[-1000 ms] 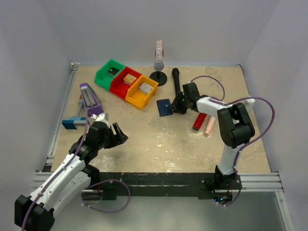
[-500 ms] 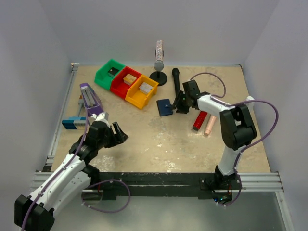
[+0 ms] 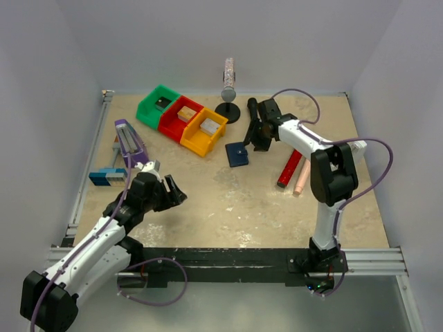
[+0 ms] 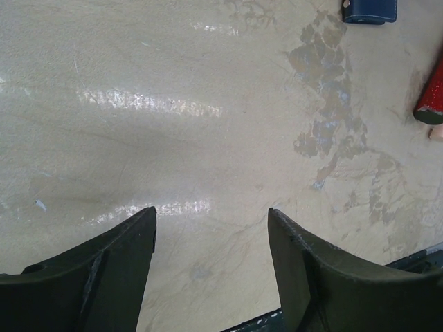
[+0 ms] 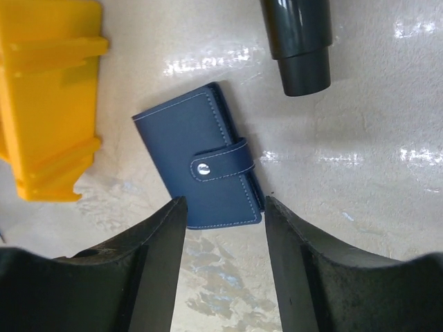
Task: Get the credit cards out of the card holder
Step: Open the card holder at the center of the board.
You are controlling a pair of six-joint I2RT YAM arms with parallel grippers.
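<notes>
The right gripper (image 5: 223,206) hangs, fingers (image 5: 149,277) wide, over the shut wallet (image 5: 194,166) near the table's (image 5: 367,207) middle and should drop straight to pinch it.

Both arms: white shells w/ black joint housings. The left arm (image 3: 93,249) & right arm (image 3: 324,221) bolt onto a black rail (image 3: 228,259). A thin purple left cable (image 3: 152,303) loops just below the rail; the purple right cable (image 3: 391,160) arcs above the rail's right end. The left gripper (image 4: 211,214) & right gripper (image 5: 225,202) are matte black w/ wedge-shaped fingers and rounded tips.
</notes>
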